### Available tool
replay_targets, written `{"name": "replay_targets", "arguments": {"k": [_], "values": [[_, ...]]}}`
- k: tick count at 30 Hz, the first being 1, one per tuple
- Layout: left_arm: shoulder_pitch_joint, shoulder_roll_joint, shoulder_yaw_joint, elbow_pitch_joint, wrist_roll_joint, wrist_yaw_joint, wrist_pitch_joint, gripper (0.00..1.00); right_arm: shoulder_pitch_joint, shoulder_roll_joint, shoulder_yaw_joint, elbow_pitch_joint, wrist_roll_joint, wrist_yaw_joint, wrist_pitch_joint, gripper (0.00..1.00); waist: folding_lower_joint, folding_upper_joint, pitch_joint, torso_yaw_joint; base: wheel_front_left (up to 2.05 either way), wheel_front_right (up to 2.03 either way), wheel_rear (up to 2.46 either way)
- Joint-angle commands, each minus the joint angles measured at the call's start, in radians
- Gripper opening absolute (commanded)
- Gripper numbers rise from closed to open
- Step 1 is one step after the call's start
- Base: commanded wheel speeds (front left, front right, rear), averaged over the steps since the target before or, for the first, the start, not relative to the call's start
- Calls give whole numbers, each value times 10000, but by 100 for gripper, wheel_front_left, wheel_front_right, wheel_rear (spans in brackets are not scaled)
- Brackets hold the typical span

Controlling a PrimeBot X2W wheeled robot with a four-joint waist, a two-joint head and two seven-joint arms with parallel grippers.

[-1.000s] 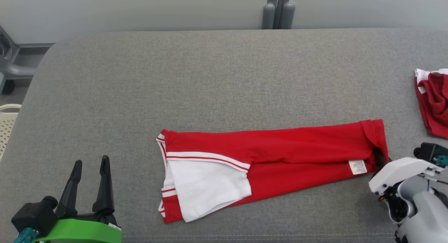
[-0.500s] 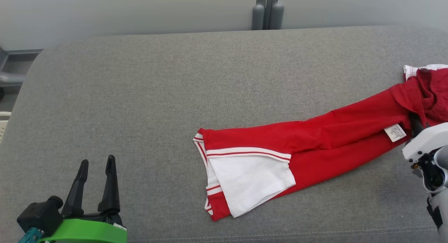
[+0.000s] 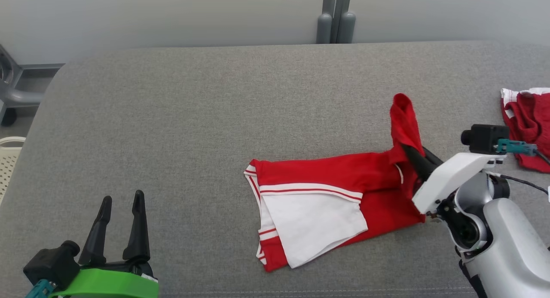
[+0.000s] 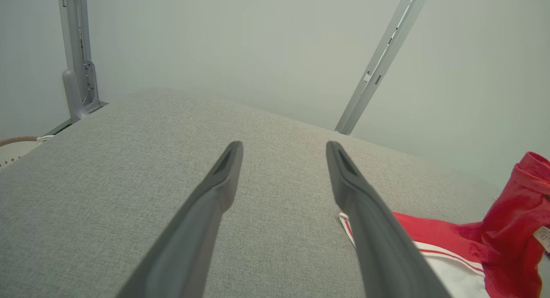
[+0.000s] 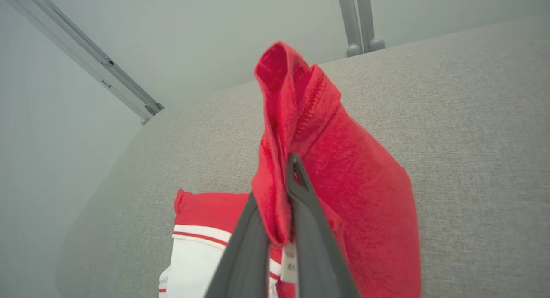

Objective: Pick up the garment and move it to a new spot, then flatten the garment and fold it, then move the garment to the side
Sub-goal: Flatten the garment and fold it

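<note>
Grey cushion (image 3: pixel 172 117) below: right gripper (image 5: pixel 281 195) clamps the garment (image 3: pixel 326 173) by its red end, apparently lifted; left gripper (image 3: pixel 122 196) gapes, empty.

even, soft, bright light; faint shadows; wide-angle bending in wrist views

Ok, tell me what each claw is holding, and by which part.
Right claw: shut on the red garment, pinching its raised hem end. Left claw: open, holding nothing.
</note>
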Motion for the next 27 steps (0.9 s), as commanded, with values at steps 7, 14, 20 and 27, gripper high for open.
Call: {"name": "replay_targets", "arguments": {"k": [7,14,20,27], "values": [[-45,-34,-13,-40,-14,-96,-21,100,353,432,1220,-956,-296,-1,853,0,0,0,-45,309,0,0,0],[-86,-109,-60,56,-45,-166,-21,100,119,798,2076,-240,-714,-1,1138,0,0,0,-69,628,0,0,0],[-113,-180,-110,147,-14,-247,-21,100,-303,1134,2683,815,-949,0,851,0,0,0,-58,880,0,0,0],[-154,-294,-170,248,12,-306,-23,100,-872,1476,3157,2288,-1046,-1,429,0,0,0,-41,1131,0,0,0]]}}
